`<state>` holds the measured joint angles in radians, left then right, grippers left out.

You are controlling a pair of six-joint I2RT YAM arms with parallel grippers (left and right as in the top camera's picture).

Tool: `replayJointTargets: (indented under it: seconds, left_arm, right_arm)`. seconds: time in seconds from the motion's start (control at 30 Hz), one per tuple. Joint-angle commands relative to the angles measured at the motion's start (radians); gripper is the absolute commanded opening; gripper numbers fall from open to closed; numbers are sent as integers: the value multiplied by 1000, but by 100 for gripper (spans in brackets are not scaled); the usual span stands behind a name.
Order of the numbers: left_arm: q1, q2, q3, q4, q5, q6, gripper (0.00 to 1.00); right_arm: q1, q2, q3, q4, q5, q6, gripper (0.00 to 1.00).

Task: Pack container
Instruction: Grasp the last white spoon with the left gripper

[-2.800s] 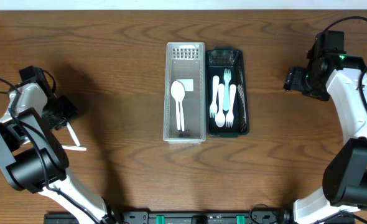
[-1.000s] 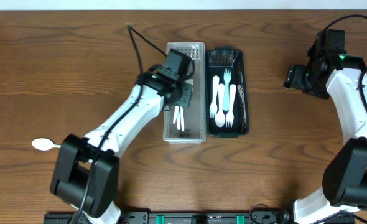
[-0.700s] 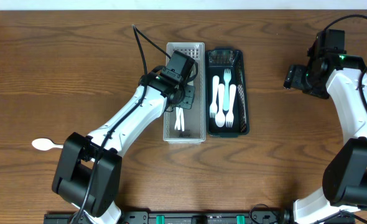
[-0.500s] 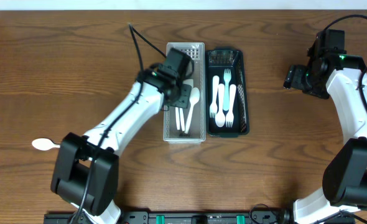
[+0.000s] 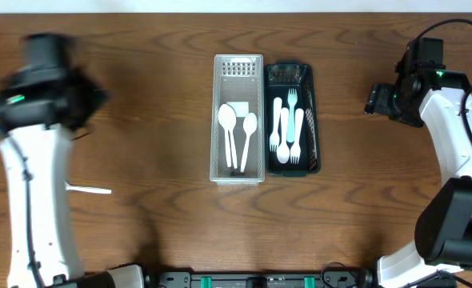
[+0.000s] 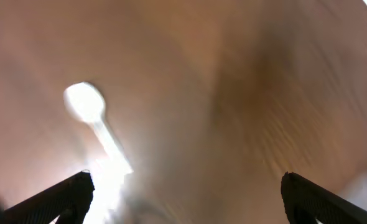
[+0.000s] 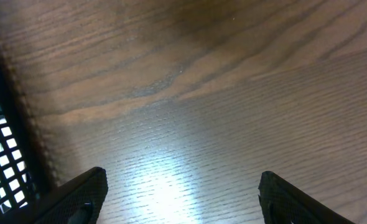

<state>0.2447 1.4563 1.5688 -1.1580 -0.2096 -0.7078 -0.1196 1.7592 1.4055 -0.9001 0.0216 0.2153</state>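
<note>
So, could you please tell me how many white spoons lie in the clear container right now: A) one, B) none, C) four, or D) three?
D: in the overhead view, the clear container holds three white spoons.

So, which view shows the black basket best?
Overhead: the whole black basket shows, white forks inside. The right wrist view catches only its mesh edge; the left wrist view, blurred, shows none of it.
</note>
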Motion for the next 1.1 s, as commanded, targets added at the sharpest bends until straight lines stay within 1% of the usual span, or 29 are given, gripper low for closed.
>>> replayJointTargets:
  seconds: [0.0, 0.13, 0.27, 0.37, 0.47, 0.63, 0.8, 0.9, 1.07]
  left_arm:
    - [146, 21, -71, -7, 40, -201, 98]
    - [275, 43, -185, 32, 53, -256, 98]
    - [371, 51, -352, 162, 106, -254, 98]
    - [430, 63, -472, 284, 130, -196, 98]
    - [460, 95, -536, 355, 132, -145, 98]
    - [465, 201, -546, 408, 147, -35, 98]
    - [465, 277, -546, 429, 151, -16, 98]
    - [463, 295, -546, 452, 150, 21, 98]
    - [463, 312, -546, 480, 150, 24, 98]
  right_arm:
    - [-6, -1, -2, 1, 3, -15, 81]
    - [-6, -1, -2, 2, 3, -15, 82]
    - [-6, -1, -2, 0, 4, -15, 82]
    - [-6, -1, -2, 0, 4, -15, 81]
    - [-6, -1, -2, 0, 4, -15, 81]
    - [-6, -1, -2, 3, 3, -15, 81]
    - [-5, -1, -2, 0, 3, -15, 81]
    - [-5, -1, -2, -6, 3, -15, 81]
    - [-5, -1, -2, -9, 3, -14, 81]
